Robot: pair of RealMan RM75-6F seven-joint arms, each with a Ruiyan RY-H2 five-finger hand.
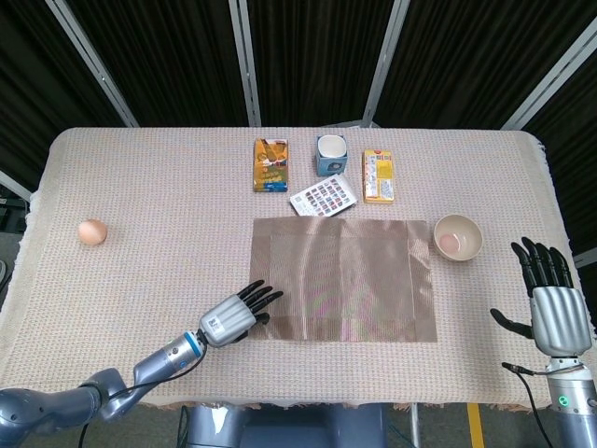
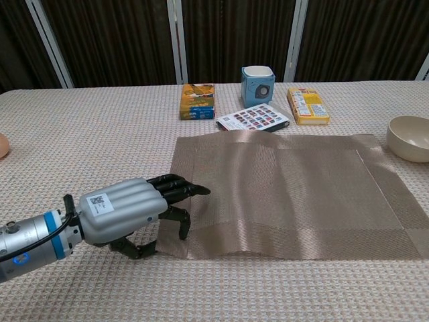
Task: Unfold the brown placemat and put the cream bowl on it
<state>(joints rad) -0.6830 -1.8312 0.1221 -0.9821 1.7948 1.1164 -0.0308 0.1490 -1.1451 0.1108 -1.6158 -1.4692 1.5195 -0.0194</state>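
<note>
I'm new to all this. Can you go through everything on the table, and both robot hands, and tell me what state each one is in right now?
brown placemat: unfolded, near edge slightly rippled
cream bowl: upright, off the mat, beside its right edge
left hand: fingertips at the mat's near-left corner
right hand: open, fingers spread, holding nothing
egg: lying alone at far left
blue cup: upright
orange box: lying flat
yellow box: lying flat
printed card: lying flat
</note>
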